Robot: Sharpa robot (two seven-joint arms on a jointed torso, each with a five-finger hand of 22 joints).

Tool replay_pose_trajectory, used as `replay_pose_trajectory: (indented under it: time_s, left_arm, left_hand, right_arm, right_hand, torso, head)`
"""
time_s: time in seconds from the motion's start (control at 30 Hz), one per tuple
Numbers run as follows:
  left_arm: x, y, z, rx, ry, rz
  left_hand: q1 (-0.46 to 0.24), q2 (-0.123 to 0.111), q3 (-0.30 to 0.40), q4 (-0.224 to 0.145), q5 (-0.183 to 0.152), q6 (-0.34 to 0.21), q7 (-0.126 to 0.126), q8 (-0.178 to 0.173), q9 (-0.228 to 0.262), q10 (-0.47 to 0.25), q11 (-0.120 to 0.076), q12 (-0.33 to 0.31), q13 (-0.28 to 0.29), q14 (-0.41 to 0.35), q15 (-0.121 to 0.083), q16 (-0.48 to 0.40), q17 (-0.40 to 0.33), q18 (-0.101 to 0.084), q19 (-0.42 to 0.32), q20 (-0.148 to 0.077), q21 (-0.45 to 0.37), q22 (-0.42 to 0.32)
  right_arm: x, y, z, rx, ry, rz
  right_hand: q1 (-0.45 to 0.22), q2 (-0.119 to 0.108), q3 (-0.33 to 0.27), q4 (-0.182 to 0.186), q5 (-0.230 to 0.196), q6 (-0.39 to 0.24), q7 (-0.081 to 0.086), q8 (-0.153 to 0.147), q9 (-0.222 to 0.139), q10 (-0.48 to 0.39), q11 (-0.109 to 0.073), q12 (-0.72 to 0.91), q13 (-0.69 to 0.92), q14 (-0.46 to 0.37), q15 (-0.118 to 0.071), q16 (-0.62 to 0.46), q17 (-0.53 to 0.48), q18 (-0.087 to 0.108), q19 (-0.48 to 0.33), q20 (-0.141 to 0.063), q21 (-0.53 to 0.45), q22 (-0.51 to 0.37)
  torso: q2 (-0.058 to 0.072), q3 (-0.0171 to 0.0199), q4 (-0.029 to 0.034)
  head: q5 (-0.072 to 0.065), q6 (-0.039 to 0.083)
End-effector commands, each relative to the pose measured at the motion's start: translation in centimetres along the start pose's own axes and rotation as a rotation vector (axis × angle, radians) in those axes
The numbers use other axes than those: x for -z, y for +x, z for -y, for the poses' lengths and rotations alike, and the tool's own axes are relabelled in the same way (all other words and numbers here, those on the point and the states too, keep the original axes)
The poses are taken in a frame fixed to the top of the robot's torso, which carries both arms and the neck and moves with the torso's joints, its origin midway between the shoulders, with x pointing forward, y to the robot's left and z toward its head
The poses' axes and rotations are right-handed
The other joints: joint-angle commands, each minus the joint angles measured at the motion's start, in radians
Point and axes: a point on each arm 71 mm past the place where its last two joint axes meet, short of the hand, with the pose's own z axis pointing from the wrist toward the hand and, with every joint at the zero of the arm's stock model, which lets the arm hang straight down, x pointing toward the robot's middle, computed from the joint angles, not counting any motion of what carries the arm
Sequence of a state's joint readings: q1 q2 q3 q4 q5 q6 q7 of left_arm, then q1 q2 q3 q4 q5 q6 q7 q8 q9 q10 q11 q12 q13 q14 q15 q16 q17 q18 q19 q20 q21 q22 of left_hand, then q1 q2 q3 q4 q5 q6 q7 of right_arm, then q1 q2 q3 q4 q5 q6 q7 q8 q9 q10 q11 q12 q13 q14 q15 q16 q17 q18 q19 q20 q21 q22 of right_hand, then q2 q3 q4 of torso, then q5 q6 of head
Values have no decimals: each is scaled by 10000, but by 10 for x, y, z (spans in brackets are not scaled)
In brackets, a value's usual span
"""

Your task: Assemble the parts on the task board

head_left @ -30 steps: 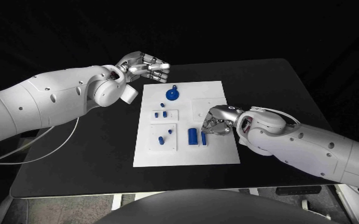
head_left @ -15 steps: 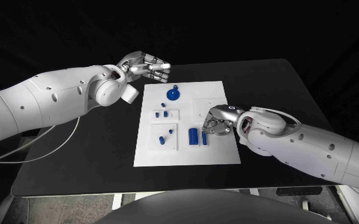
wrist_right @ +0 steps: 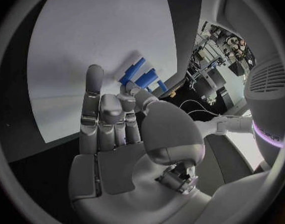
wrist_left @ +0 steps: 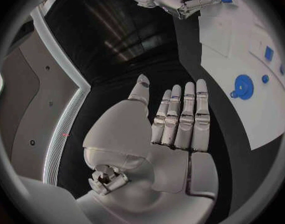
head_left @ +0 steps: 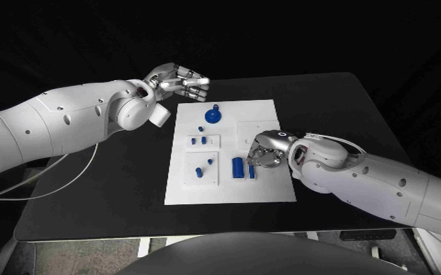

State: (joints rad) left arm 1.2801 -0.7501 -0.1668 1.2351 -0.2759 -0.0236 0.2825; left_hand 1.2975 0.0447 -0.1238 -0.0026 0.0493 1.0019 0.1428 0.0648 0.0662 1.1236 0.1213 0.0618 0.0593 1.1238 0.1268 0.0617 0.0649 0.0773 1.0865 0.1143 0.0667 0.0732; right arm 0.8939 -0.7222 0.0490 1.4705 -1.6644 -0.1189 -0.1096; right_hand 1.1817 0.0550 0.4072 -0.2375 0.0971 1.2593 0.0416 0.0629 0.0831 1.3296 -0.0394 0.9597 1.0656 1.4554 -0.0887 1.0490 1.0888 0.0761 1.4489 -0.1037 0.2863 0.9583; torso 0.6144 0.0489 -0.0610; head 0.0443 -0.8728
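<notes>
The white task board (head_left: 225,112) lies in the middle of the black table. A round blue part (head_left: 211,117) sits near its far edge, and several small blue parts (head_left: 197,140) stand in raised blocks on its left half. Two upright blue parts (head_left: 237,166) stand near the front middle. My right hand (head_left: 264,151) rests low over the board just right of them. In the right wrist view its fingers (wrist_right: 92,104) are mostly curled in and its thumb tip is close beside the blue parts (wrist_right: 142,75), with nothing gripped. My left hand (head_left: 179,83) hovers off the board's far left corner, flat and empty (wrist_left: 173,129).
Bare black table (head_left: 331,106) surrounds the board on all sides. In the left wrist view the round blue part (wrist_left: 243,86) and the board (wrist_left: 248,35) lie beyond my left hand's fingertips, and my right hand (wrist_left: 179,0) is at the far side.
My right arm has edged slightly left, bringing the hand a little closer to the upright blue parts. The left hand has not moved.
</notes>
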Motion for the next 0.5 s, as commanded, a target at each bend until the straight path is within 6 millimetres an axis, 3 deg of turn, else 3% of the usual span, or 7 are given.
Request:
replay_pose_trajectory:
  time_s: [0.03,0.5]
  left_arm:
    - [0,1,1,74,58,-75]
    - [0,2,1,88,32,-126]
  left_hand:
    - [-5,125,-34,-10,-14,-6,60,-1,-1,19,52,-8,-1,37,29,11,14,12,18,8,52,-4]
    - [0,127,-39,-20,-14,-26,67,-2,-1,11,61,-6,-1,34,31,10,14,13,15,10,50,-5]
  right_arm:
    - [1,8,4,299,272,-353]
    - [-2,8,6,308,256,43]
  right_hand:
    - [-2,-123,-55,-17,40,96,8,23,37,66,-19,-9,2,53,-45,58,13,2,27,-38,-38,14]
    - [94,-131,-69,-75,-179,39,39,18,7,6,2,-234,-152,25,-71,-93,-119,-3,11,-63,-96,8]
  torso:
    - [1,0,-4]
    - [3,2,-1]
  head:
    - [4,2]
    - [10,2]
